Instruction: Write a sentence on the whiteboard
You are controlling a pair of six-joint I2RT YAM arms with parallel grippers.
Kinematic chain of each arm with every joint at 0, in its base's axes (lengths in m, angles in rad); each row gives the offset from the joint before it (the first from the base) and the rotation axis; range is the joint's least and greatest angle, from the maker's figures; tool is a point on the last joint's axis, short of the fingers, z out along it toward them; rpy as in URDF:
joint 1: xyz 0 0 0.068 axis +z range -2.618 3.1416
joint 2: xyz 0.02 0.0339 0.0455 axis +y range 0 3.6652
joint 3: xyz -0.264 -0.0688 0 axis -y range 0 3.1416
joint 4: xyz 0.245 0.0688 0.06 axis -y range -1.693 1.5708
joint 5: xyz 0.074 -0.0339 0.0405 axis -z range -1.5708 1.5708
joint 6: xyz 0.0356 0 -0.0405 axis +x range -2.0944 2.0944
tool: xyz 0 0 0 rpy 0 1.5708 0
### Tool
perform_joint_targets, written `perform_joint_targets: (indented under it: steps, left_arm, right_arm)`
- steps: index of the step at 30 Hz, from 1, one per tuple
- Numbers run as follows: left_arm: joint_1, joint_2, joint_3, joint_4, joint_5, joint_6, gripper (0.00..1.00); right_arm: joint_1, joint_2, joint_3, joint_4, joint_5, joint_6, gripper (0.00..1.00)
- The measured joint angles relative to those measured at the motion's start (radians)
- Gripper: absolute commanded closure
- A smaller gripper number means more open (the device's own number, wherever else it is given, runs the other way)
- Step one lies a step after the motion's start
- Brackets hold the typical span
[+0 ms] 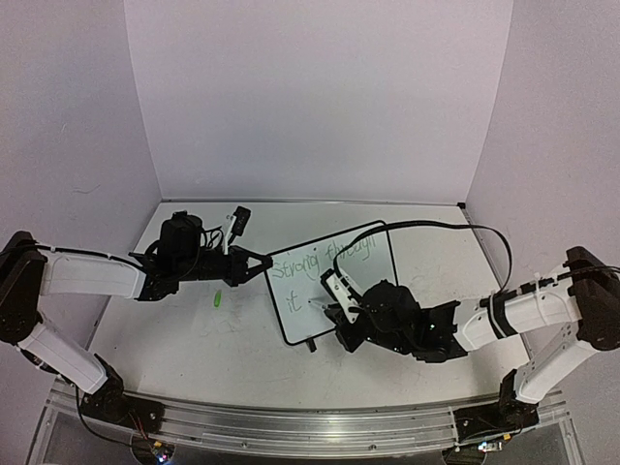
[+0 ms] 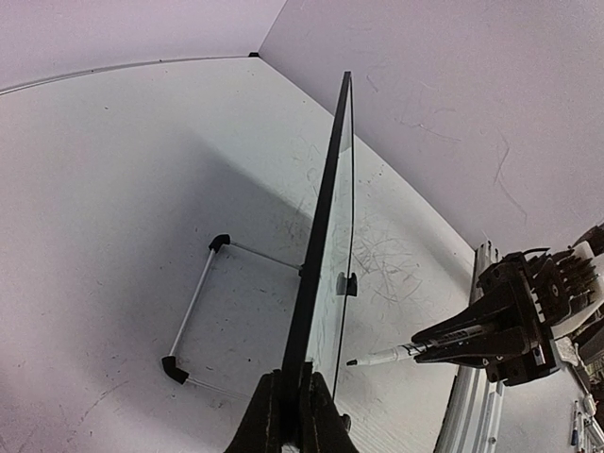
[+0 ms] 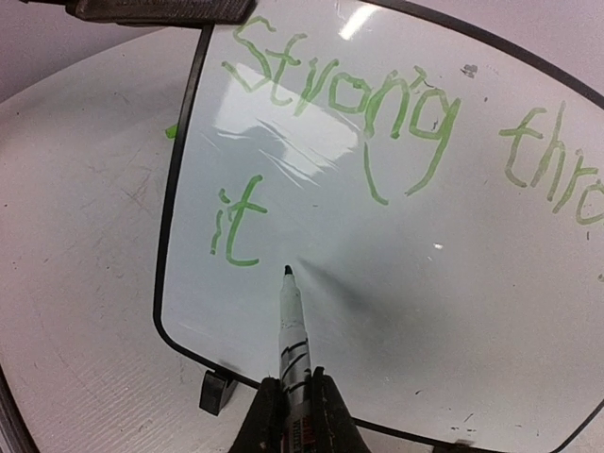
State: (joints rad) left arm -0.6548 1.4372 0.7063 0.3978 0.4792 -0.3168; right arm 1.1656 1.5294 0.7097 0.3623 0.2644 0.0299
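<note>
Clamping the marker (image 3: 291, 321) in my right gripper (image 3: 292, 404), tip ahead beside "it"; the sentence's top line ends with "through". My left gripper (image 2: 300, 408) pinches the whiteboard (image 2: 319, 243) edge.

We are seeing the whiteboard (image 1: 373, 271) showing glossy white inside a thin black frame, the sentence (image 3: 377, 113) running across it in pale green strokes. The marker (image 3: 291, 326) is showing a white barrel with black tip and bands. The counter (image 1: 194, 339) is showing white with grey scuffs.
</note>
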Motion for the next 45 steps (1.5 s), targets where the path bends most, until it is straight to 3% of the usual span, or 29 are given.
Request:
perform_joint_targets:
  steps: [45]
  left_arm:
    - [-0.001,-0.003,0.000,-0.006,-0.006,0.002,1.00]
  right_arm:
    - [-0.013,0.057,0.039,0.027,0.047,0.039,1.00]
